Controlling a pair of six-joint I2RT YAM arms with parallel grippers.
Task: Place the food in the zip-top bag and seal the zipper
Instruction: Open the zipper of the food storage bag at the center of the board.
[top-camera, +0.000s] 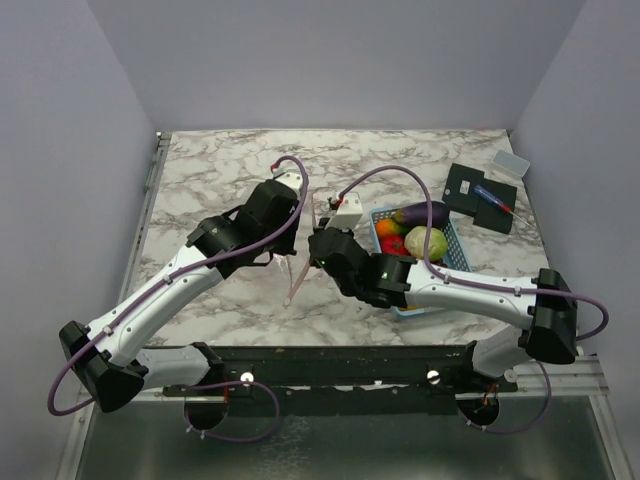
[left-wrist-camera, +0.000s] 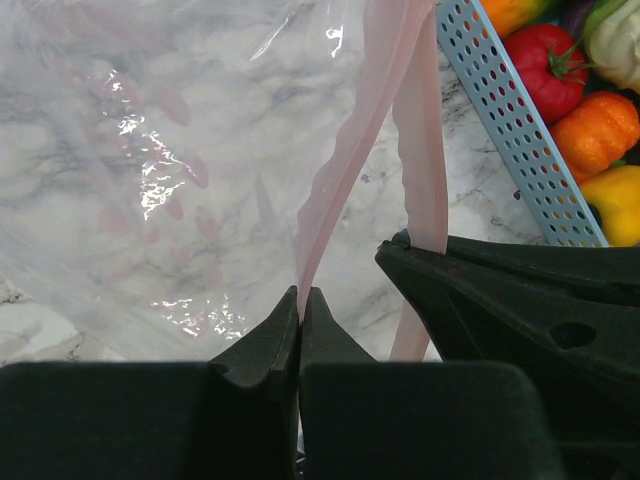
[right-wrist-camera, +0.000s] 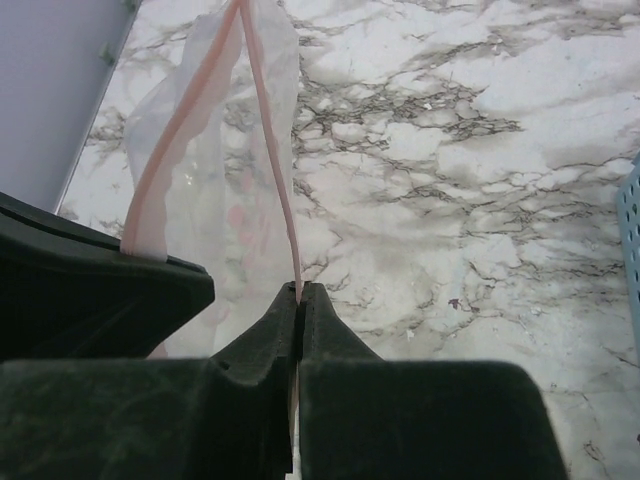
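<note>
**Item: bag (left-wrist-camera: 150, 180), clear, empty.** We find it lifted between the two arms near the middle of the table (right-wrist-camera: 450, 150), left of the basket (left-wrist-camera: 510, 130). Its mouth faces the wrists and its body hangs away toward the marble.

**Zipper (left-wrist-camera: 345, 170).** Pink, unsealed, its two lips parted into a narrow V.

**Left gripper (left-wrist-camera: 300, 305).** Fingers clenched on one lip, which runs into the seam between the tips.

**Right gripper (right-wrist-camera: 300, 300).** Fingers clenched on the other lip in the same way, close beside the left gripper.

**Food (top-camera: 410, 238).** All in the basket, none in the bag. We count a tomato (left-wrist-camera: 545, 70), pumpkin (left-wrist-camera: 597, 135), pepper (left-wrist-camera: 620, 200), cabbage (top-camera: 428, 243) and eggplant (top-camera: 425, 212). We cannot pick out any grapes.

**Risks, in our judgement.**
- Each grip is on a thin, slick strip at the very fingertips. If the arms pull apart too sharply, a lip may slide out and the mouth fall shut.
- Both grippers are occupied. Fetching food means freeing one lip, and the limp film may then collapse or fold over the opening.
- The mouth is narrow, so the cabbage may catch on the zipper.
- The basket is close on the right, and a swinging arm could knock it.
</note>
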